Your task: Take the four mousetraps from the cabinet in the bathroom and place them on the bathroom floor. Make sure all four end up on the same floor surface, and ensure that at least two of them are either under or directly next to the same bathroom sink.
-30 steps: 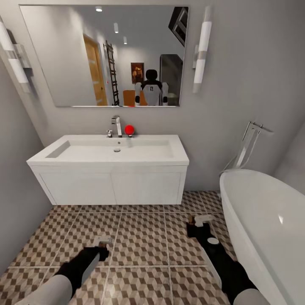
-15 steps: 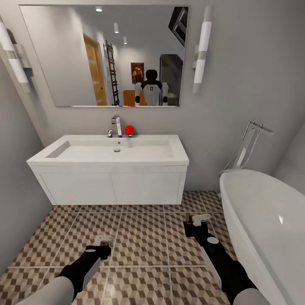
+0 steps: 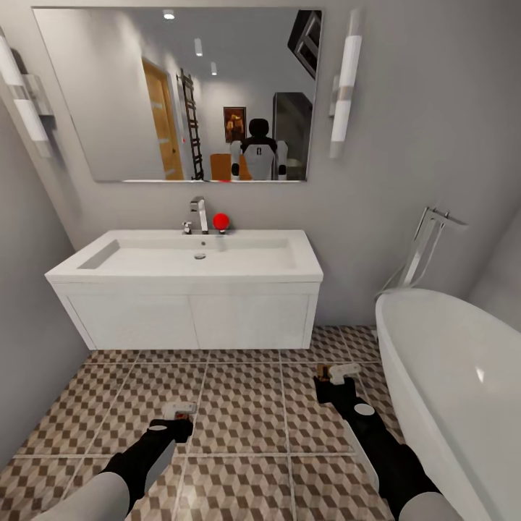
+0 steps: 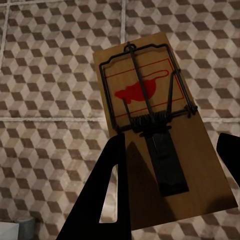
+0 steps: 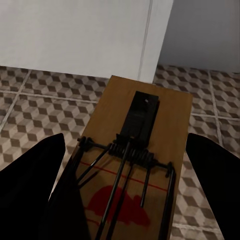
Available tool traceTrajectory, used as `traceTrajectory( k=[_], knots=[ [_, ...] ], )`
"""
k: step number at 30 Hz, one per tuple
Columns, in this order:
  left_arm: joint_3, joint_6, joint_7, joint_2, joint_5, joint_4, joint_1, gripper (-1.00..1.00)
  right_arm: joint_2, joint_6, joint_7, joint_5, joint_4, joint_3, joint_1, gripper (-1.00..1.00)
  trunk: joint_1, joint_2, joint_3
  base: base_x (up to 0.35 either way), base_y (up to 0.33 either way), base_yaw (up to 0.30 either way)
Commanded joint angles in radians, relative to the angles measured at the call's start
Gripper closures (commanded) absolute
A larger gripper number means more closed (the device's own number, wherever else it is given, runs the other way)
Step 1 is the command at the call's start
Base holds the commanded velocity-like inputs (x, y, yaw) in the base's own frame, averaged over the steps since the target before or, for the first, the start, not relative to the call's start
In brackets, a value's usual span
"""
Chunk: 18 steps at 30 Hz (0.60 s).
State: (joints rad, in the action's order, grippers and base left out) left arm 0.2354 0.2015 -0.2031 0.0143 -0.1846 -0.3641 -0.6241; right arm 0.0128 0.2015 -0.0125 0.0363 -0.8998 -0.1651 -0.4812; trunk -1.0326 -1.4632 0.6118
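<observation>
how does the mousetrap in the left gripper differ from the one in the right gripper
The left mousetrap hangs over open floor tiles, with its red mouse print at the far end. The right mousetrap has its print at the near end and points at the white sink cabinet. Both are tan boards with dark wire, between gripper fingers.

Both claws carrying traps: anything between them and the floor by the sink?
Nothing visible. The left claw holds a tan-wood mousetrap over bare cube-patterned tiles, and the right claw holds another over the same floor in front of the white wall-hung sink vanity. The white bathtub sits off to the right.
</observation>
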Motion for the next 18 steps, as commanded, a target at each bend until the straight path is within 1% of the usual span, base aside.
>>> traceTrajectory(
  k=[1,7,18],
  knots=[
    [0.009,0.006,-0.007,0.001,-0.010,-0.003,0.000,1.00,0.001,0.006,-0.001,0.004,-0.002,-0.003,0.000,1.00,-0.004,-0.008,0.004,0.000,0.000,0.000],
    [0.008,0.006,-0.007,0.001,-0.010,-0.003,0.000,1.00,0.000,0.006,-0.001,0.004,-0.005,-0.004,0.000,1.00,-0.027,-0.050,0.025,0.000,0.000,0.000],
    [0.007,0.004,-0.007,0.002,-0.010,-0.007,0.000,1.00,-0.002,0.006,-0.001,0.004,-0.015,-0.005,0.000,1.00,-0.069,-0.127,0.075,0.000,0.000,0.000]
  ],
)
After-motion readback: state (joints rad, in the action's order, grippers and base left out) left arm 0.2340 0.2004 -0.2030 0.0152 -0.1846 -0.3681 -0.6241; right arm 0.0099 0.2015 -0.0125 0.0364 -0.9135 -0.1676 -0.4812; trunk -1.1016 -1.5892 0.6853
